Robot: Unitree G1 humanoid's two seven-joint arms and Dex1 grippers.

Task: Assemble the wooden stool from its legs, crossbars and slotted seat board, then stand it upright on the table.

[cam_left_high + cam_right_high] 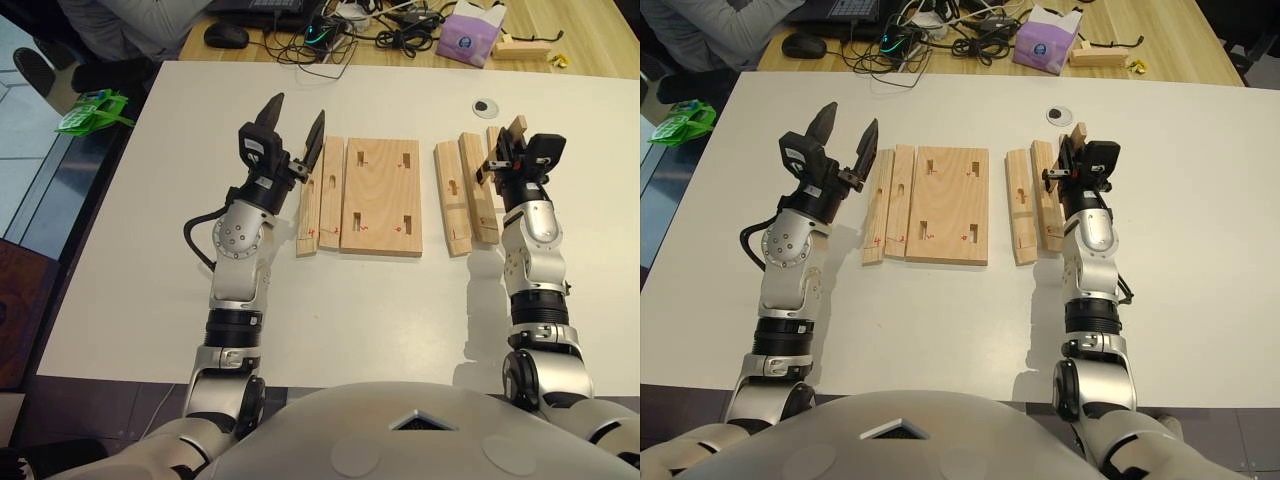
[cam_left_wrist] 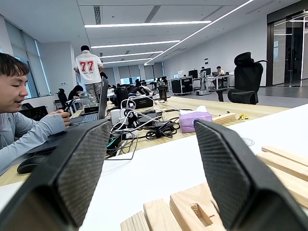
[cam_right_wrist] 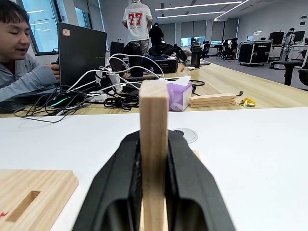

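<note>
The slotted seat board [image 1: 380,197] lies flat in the middle of the white table [image 1: 200,130]. Two wooden bars [image 1: 320,200] lie side by side against its left edge. My left gripper [image 1: 300,106] hovers open just left of and above those bars, its fingers [image 2: 72,178] wide apart with nothing between them. To the board's right lie three more bars [image 1: 462,195]. Beside them my right gripper [image 1: 508,152] is shut on a short wooden bar [image 3: 154,125], held on edge between the black fingers [image 3: 120,183].
A small whitish disc with a black spot [image 1: 486,105] sits in the table behind the right bars. Beyond the far edge, a wooden desk carries a purple tissue box [image 1: 465,35], cables and a mouse [image 1: 226,35]. A green object [image 1: 90,112] lies off the left edge.
</note>
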